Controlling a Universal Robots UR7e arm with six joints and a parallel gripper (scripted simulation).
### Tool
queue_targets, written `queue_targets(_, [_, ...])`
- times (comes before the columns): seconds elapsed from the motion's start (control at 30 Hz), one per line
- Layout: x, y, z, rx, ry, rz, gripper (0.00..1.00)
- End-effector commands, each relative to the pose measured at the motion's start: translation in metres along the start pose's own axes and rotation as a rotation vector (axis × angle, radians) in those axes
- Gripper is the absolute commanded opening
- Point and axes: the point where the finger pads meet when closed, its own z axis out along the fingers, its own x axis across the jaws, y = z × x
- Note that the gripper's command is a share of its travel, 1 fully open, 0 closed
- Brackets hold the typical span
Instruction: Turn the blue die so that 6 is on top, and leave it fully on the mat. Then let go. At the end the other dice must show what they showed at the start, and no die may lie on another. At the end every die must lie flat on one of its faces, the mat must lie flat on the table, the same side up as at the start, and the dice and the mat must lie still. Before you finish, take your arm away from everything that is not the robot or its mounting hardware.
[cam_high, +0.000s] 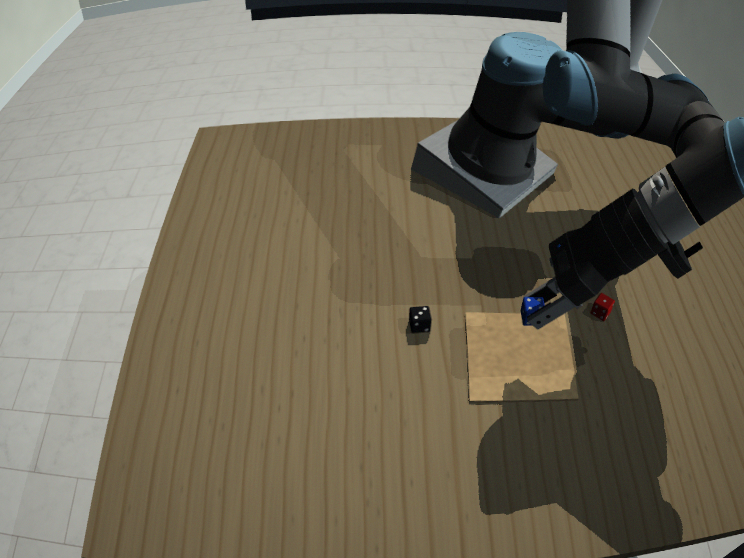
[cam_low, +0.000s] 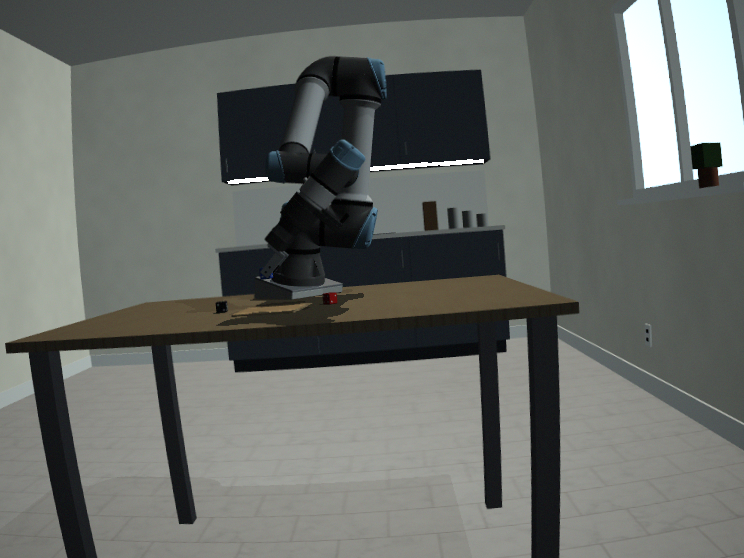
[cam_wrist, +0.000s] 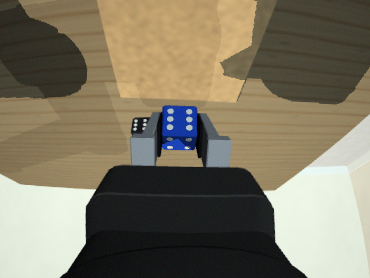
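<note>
My gripper (cam_high: 539, 310) is shut on the blue die (cam_high: 531, 306) and holds it in the air above the far edge of the tan mat (cam_high: 520, 355). In the wrist view the blue die (cam_wrist: 180, 129) sits between the two grey fingers, and its six-pip face points toward the wrist camera. In the exterior view the gripper (cam_low: 268, 270) is well above the table, over the mat (cam_low: 271, 308).
A black die (cam_high: 419, 318) lies on the table left of the mat and also peeks past the left finger in the wrist view (cam_wrist: 140, 125). A red die (cam_high: 602, 306) lies right of the mat's far corner. The arm's base (cam_high: 485, 162) stands behind.
</note>
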Motion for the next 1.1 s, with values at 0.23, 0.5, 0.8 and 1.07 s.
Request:
queue_targets(0.23, [-0.0012, 0.0022, 0.0018, 0.158, -0.01, 0.0, 0.49])
queue_targets(0.5, [0.0005, 0.0038, 0.0, 0.242, 0.002, 0.001, 0.49])
queue_targets(0.8, [0.0006, 0.0039, -0.0001, 0.255, 0.003, 0.0, 0.49])
queue_targets(1.07, [-0.0008, 0.0039, 0.002, 0.324, -0.008, -0.004, 0.49])
